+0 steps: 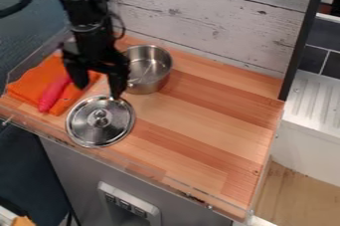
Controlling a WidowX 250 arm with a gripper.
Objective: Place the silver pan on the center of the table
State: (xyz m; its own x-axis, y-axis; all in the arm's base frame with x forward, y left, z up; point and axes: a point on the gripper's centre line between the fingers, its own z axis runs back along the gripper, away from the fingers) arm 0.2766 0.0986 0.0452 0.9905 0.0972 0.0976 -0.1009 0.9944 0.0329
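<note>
Silver lid (100, 121) at near left, claw (100, 89) spread open, apparently empty; pan (147, 70) far and left of the table's (199, 120) centre (no score yet), with lift, carry and placement to go.

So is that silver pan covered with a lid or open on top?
Open: you can see down inside the pan, and the round lid lies beside it on the table.

A: Where does the pan (150, 86) lie?
B: On the table (206, 125), behind and right of the lid (113, 131).
A: To the left?
B: The cloth (32, 81), an object (52, 94) on it; behind the table, the wall (212, 23).
</note>
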